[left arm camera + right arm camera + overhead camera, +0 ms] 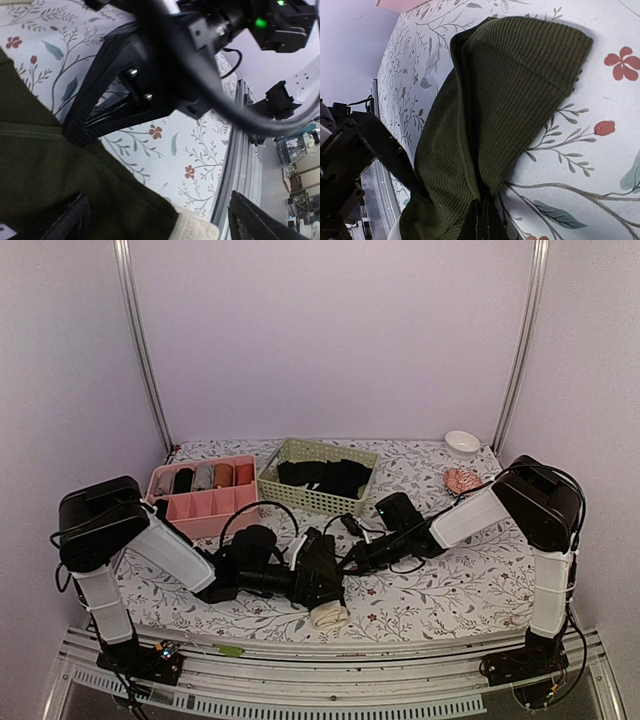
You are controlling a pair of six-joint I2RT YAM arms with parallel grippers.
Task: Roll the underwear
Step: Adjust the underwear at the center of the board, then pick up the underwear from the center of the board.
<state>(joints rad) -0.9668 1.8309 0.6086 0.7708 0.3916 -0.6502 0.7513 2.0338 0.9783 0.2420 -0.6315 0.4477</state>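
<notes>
Underwear (328, 616) sits near-centre on the worktop (460, 585), close to the front edge. From the top cam its cream band end and part of the dark cloth show; the rest is under both hands. L hand (160, 226) comes in from the left, low over it, fingers (67, 222) spread wide and released, w/ dark ribbed cloth and cream band lying btwn them. R hand (480, 227) reaches in from the right, clenched on a gathered fold; the rest of the garment fans out folded on the floral worktop. Further back, left: pink divider tray (190, 512) w/ rolled bundles (205, 477) in its rear row. Just beside it, centre: green basket (300, 498) holding black garments (325, 475). Right: small pinkish item (462, 480). Far back: white bowl (462, 441).
</notes>
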